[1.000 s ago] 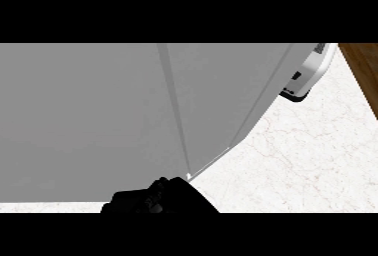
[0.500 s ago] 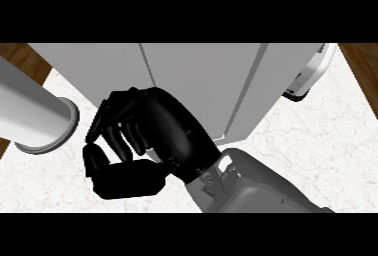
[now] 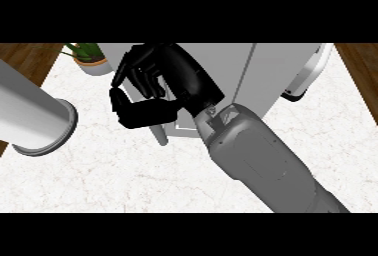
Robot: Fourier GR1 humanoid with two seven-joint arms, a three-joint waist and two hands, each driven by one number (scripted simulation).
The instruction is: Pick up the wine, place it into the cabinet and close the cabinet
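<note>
White marble tabletop, right hand before the grey cabinet.
Wine is out of sight; the hand's fingers curl toward the thumb, holding nothing visible. A potted plant stands far left.

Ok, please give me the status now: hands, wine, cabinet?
Right hand at cabinet front, fingers curled, holding nothing visible. Left hand not visible, only a grey cylinder at left. Wine not in view. Plant beside cabinet.

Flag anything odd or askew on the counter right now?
Nothing spilled or damaged. The right robot hand is in front of the cabinet; a potted plant stands upright behind. No wine shows.
</note>
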